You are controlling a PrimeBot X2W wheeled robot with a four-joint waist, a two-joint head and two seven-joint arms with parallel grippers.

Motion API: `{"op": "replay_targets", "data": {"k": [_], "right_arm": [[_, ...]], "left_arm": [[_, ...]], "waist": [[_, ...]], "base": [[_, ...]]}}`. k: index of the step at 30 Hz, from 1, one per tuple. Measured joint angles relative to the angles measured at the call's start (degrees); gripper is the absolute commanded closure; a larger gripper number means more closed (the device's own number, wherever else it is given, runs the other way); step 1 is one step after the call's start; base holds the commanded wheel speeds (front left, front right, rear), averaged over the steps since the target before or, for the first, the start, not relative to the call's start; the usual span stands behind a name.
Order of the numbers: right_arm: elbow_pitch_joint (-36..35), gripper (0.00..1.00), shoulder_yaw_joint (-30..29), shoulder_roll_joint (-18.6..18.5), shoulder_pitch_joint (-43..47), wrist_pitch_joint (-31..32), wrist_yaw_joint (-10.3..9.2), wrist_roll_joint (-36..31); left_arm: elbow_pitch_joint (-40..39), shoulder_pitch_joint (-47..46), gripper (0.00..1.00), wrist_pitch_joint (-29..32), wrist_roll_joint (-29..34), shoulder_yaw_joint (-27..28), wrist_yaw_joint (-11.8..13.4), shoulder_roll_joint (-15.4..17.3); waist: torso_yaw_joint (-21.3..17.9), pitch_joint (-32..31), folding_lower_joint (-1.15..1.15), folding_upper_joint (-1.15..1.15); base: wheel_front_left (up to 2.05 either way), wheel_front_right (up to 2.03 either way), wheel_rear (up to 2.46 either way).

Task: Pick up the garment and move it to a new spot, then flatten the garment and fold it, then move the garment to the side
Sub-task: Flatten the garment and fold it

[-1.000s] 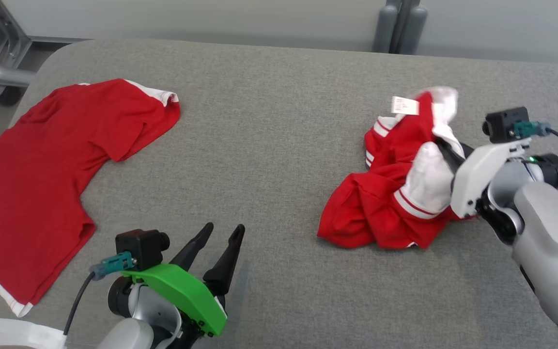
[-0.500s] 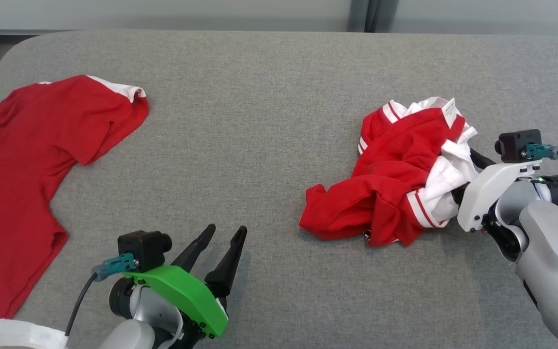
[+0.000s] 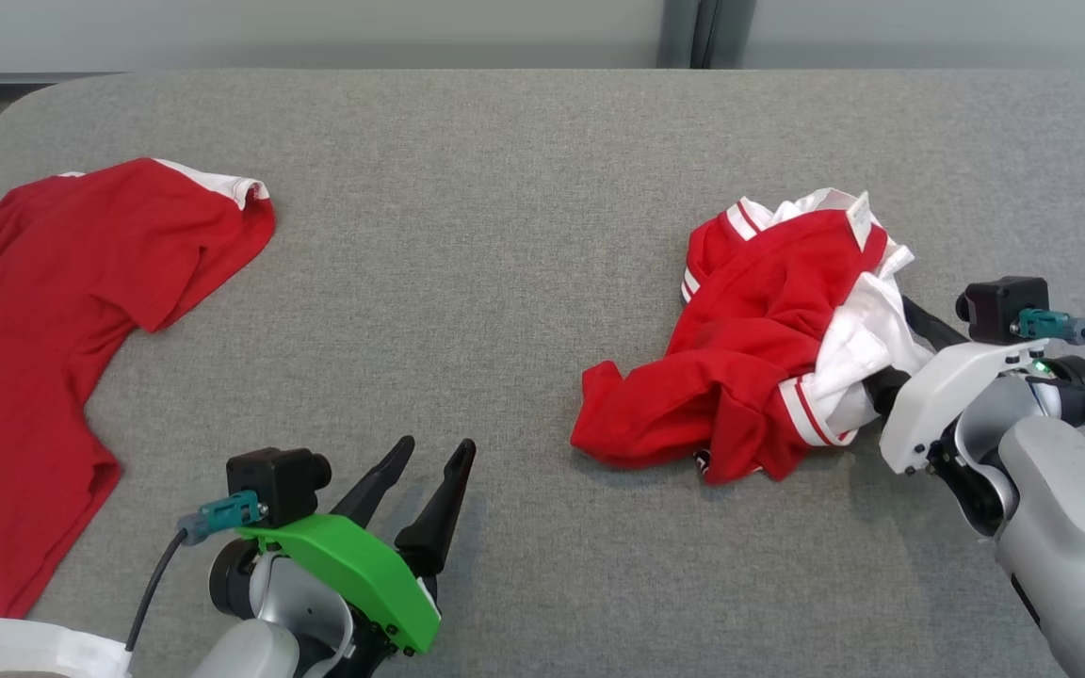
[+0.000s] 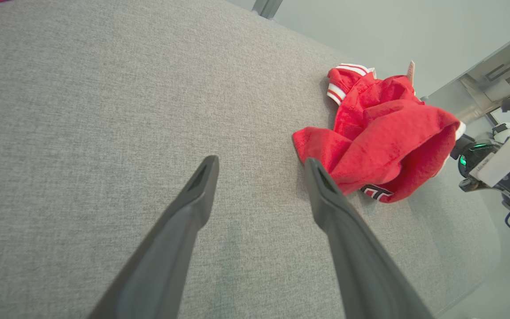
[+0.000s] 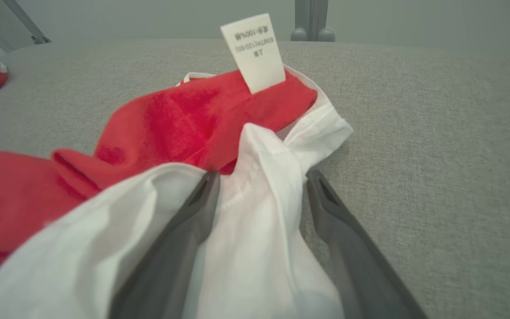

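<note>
The garment (image 3: 750, 348), a crumpled red shirt with white sleeves and striped trim, lies in a heap on the right half of the grey table (image 3: 505, 235). It also appears in the left wrist view (image 4: 383, 133) and the right wrist view (image 5: 184, 119). My right gripper (image 3: 891, 353) is at the heap's right edge. Its jaws stand open, with a loose fold of white cloth lying between the fingers (image 5: 261, 177). A white care label (image 5: 257, 51) sticks up from the collar. My left gripper (image 3: 436, 447) is open and empty over bare table near the front, well left of the garment (image 4: 260, 161).
A second red shirt (image 3: 53, 311) lies spread on the table's left side, reaching the left edge. A white cloth strip (image 3: 34, 645) sits at the front left corner. Bare grey surface stretches between the two shirts. Beyond the far table edge is a grey post (image 3: 688, 33).
My right gripper has gone from shut on the garment to open, and the heap has sunk onto the table. The head camera has shifted. The left arm stays put.
</note>
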Motion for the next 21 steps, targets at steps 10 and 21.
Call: {"op": "replay_targets", "data": {"k": [10,21], "right_arm": [[-1.4,0.0,0.3,0.1,1.6,-1.0,-0.58,0.0],[-4.4,0.0,0.2,-1.3,3.2,-1.5,-2.13,-1.4]], "left_arm": [[0.0,0.0,0.0,0.1,0.0,-0.2,0.0,0.0],[0.3,0.0,0.0,0.1,0.0,0.0,0.0,0.1]], "waist": [[-0.7,-0.7,0.0,0.0],[-0.9,-1.6,0.0,0.0]], "base": [[0.0,0.0,0.0],[0.0,0.0,0.0]]}}
